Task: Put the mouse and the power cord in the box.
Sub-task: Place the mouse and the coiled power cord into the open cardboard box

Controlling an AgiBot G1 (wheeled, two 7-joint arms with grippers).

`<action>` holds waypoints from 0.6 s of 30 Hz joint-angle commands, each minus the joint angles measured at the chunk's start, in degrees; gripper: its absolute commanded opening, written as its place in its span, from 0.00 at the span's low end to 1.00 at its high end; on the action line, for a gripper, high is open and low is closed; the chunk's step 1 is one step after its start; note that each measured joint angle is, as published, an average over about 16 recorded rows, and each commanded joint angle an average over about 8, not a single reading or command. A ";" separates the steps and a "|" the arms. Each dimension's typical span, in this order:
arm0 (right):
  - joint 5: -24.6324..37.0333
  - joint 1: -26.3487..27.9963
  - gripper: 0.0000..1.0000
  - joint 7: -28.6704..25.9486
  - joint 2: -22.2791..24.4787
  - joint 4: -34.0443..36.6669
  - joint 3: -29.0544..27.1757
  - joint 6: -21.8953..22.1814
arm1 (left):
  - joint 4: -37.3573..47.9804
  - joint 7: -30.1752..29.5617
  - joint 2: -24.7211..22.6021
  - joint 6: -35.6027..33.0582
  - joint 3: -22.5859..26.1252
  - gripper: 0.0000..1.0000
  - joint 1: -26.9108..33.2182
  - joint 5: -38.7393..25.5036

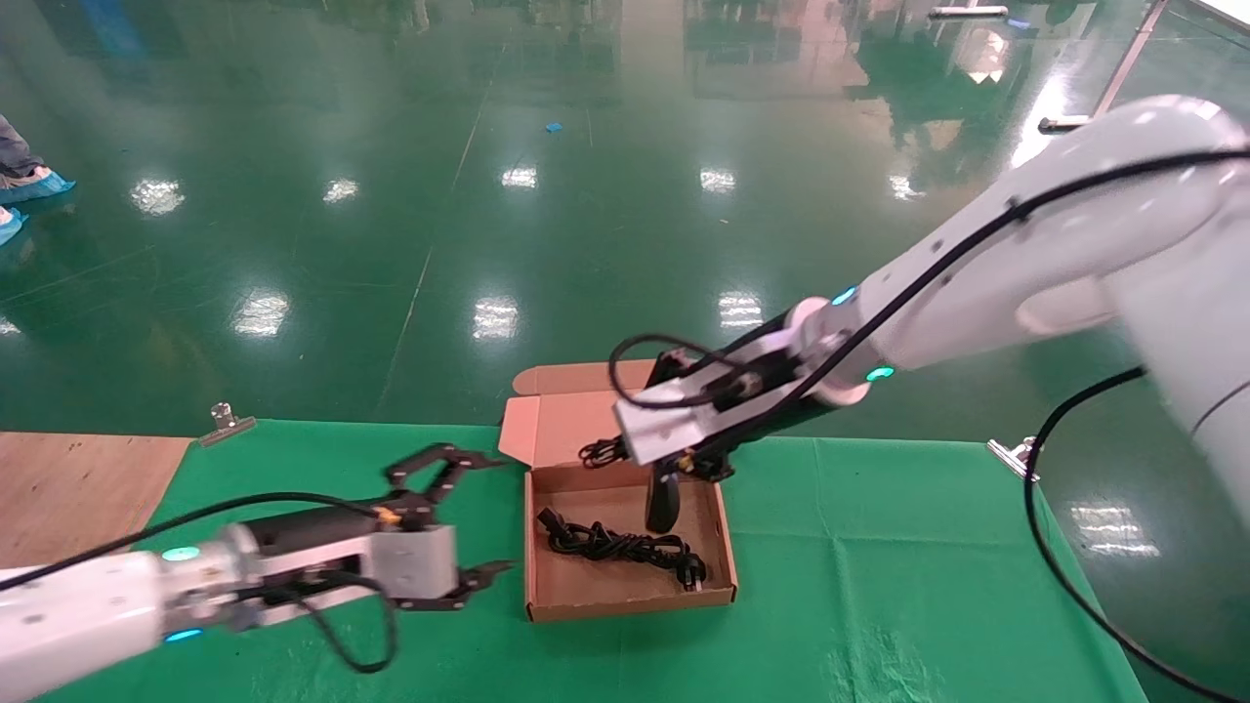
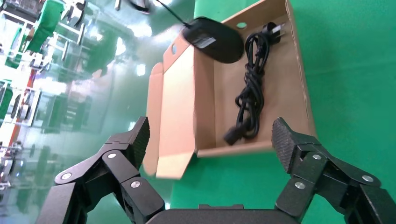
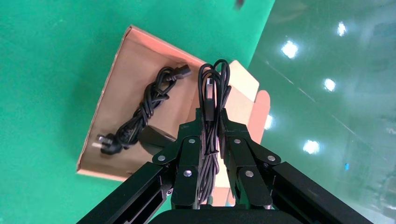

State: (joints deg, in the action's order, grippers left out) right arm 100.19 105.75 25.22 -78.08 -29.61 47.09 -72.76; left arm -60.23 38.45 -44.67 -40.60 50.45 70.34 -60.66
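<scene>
Mouse (image 1: 663,505) hangs by its thin cable (image 3: 211,100) over the box's (image 1: 532,566) floor, the right gripper (image 3: 210,122) pinching that cable, the cord (image 1: 618,543) lies inside the box, and the left gripper (image 1: 476,515) waits wide open beside it.

Head view high, looking down, both wrist views close, all sharing the box (image 1: 625,576).
</scene>
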 commanded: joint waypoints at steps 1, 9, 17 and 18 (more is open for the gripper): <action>-0.29 -1.09 0.00 -0.70 -0.27 -1.24 1.18 1.41 | -2.47 -1.45 2.89 -0.16 -0.53 1.00 -0.83 0.98; -3.61 -4.54 0.00 -2.76 -0.51 -4.50 8.73 7.65 | -4.37 -2.31 7.92 0.06 -2.60 1.00 -3.38 4.45; -5.70 -8.81 0.00 -3.41 -0.61 -5.41 15.99 19.06 | -3.21 -0.82 8.48 1.32 -4.06 1.00 -5.04 6.32; -5.87 -9.33 0.00 -3.44 -0.62 -5.60 16.76 21.10 | -3.01 -0.54 8.48 1.20 -4.19 1.00 -5.14 6.51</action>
State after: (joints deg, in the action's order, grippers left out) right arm 94.17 96.66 21.79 -78.70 -35.48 63.70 -51.93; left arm -62.79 37.96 -36.36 -39.60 46.37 65.34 -54.31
